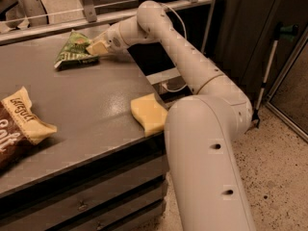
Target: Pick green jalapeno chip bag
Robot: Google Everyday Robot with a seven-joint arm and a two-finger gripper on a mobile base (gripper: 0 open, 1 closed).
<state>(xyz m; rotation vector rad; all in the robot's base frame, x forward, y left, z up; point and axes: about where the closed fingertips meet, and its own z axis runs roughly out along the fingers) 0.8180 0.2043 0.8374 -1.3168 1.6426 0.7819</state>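
The robot's white arm [192, 66] fills the right half of the view: a thick lower segment rises in the foreground off the counter's right edge, bends at a rounded joint, and a slimmer segment reaches back and to the left over the counter's far right corner.

The grey counter [86, 105] spreads across the left side, its near edge running diagonally down to the left, with dark drawer fronts [82, 206] beneath it. A pale rail [62, 20] runs along the far edge. A speckled floor [284, 167] lies to the right, and a thin light pole with a dark handle [269, 71] leans against dark cabinets there.

A brown-and-cream "Salt" chip bag [19, 129] lies flat at the counter's left edge, partly cut off by the frame, well apart from everything else.

A yellow sponge [149, 114] sits on the right edge of the counter, overhanging it slightly, just beside the arm's thick lower segment.

The green jalapeno chip bag [72, 52] is near the far edge of the counter, left of the far right corner. Its right end is raised and crumpled, while its left end touches the counter surface.

The gripper [96, 48] is at the bag's right end, its pale fingertips pressed together on the raised edge of the bag, pinching it.
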